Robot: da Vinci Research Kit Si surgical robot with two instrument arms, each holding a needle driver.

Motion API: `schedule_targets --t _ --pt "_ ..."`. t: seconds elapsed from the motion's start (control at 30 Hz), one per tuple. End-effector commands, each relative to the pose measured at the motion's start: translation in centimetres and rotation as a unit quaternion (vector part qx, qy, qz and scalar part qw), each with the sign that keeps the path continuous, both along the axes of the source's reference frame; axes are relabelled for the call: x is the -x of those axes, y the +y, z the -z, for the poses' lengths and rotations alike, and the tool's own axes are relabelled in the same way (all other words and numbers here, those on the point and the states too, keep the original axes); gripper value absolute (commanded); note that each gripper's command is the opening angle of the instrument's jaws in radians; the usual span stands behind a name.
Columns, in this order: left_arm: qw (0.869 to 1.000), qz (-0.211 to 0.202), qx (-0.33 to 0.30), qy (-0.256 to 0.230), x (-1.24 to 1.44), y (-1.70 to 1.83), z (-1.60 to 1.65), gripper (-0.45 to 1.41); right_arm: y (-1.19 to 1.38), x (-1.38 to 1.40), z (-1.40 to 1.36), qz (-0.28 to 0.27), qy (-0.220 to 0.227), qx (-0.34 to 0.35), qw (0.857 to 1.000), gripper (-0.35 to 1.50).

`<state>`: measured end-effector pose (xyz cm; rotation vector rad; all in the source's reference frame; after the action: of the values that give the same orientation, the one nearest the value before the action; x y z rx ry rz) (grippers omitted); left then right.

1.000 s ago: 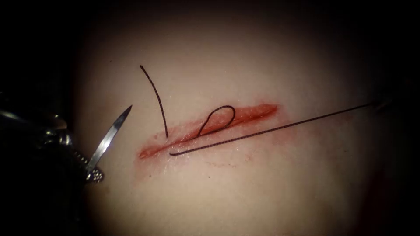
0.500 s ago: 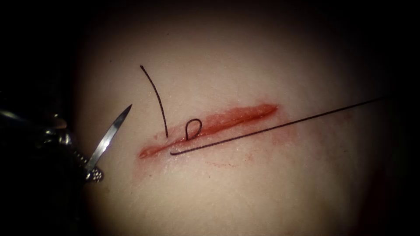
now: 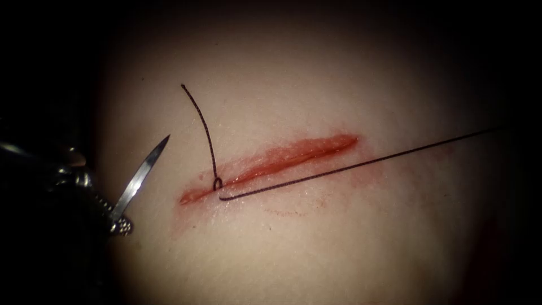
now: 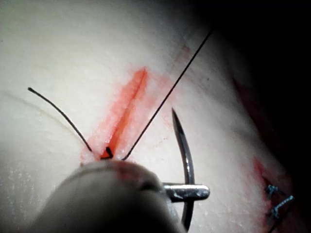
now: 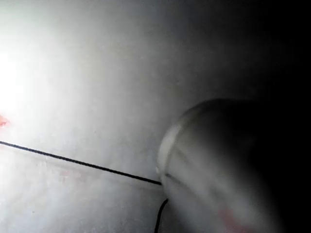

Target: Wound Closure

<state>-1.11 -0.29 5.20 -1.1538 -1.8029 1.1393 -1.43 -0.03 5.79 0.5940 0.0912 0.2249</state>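
While the left gripper (image 3: 121, 217) sits at the lower left of the endoscope frame, we note its jaws clamped on the needle (image 3: 141, 176) near the rear of its curve. The needle body rises up and to the right from the jaws, its point free in the air and clear of the tissue (image 3: 316, 248). In the left wrist view the same needle (image 4: 183, 150) crosses the closed jaws of the left gripper (image 4: 194, 192), tip aimed toward the cut.

Compared with the frames from a second ago, the loop of thread over the cut (image 3: 271, 161) has shrunk from a wide oval to a tiny ring at the left part of the cut, just below the standing tail. The thread (image 3: 350, 167) now runs taut from that spot, along the lower side of the cut, to the right edge of the frame. Its short free tail (image 3: 199, 116) stands up and to the left of the cut, well apart from the needle point.

The right gripper's shaft (image 5: 218, 165) looms close in the right wrist view, with the thread (image 5: 77, 162) meeting it; we cannot tell how its jaws stand. Red fluid (image 3: 316, 146) lines the cut.
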Motion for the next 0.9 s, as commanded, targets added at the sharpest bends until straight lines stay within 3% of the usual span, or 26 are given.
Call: schedule_targets --t 0.03,0.43,0.9 --pt "1.0 0.0 0.0 0.0 0.05 -0.02 -0.05 -0.45 0.04 -0.07 -0.01 -0.002 -0.001 -0.001 1.0 -0.35" --pt "1.0 0.0 0.0 0.0 0.05 -0.02 -0.05 -0.45 0.13 0.28 0.05 -0.019 -0.021 0.007 1.0 -0.35" --pt "1.0 -0.001 0.001 0.001 0.05 -0.02 -0.05 -0.45 0.19 0.39 0.15 -0.035 -0.022 0.01 0.999 -0.35"
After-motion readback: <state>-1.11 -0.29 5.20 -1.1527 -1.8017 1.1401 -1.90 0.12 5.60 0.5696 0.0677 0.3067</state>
